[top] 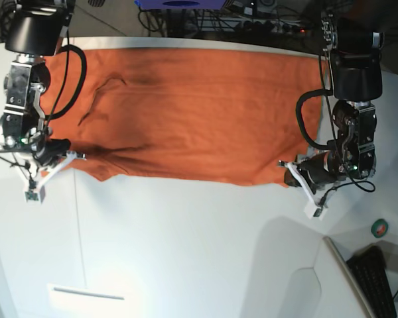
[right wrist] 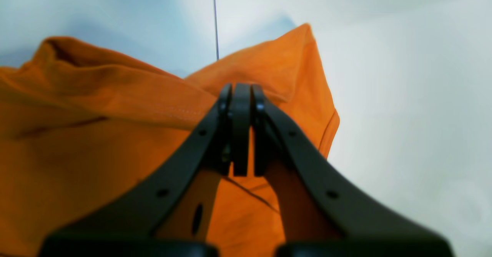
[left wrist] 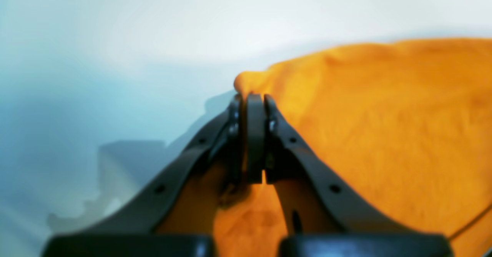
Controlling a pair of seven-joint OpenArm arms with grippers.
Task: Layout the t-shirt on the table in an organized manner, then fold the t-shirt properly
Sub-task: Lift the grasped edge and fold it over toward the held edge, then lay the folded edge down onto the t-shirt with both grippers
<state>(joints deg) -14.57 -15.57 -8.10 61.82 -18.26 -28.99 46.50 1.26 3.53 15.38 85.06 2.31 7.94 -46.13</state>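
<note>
Between our two sets of fingers, left (top: 286,165) and right (top: 71,158), both pinching its corners, the orange t-shirt (top: 186,112) stretches wide across the white table (top: 186,238).

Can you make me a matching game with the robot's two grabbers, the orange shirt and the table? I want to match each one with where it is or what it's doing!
Things:
1. left end effector
2. right end effector
3. t-shirt
4. table

Descriptions:
A. white and smooth, lying under everything
B. spread out wide, orange
C. shut on the shirt's edge, on the right side of the base view
D. shut on the shirt's edge, on the left side of the base view

Pairs: 1-C, 2-D, 3-B, 4-A
</note>
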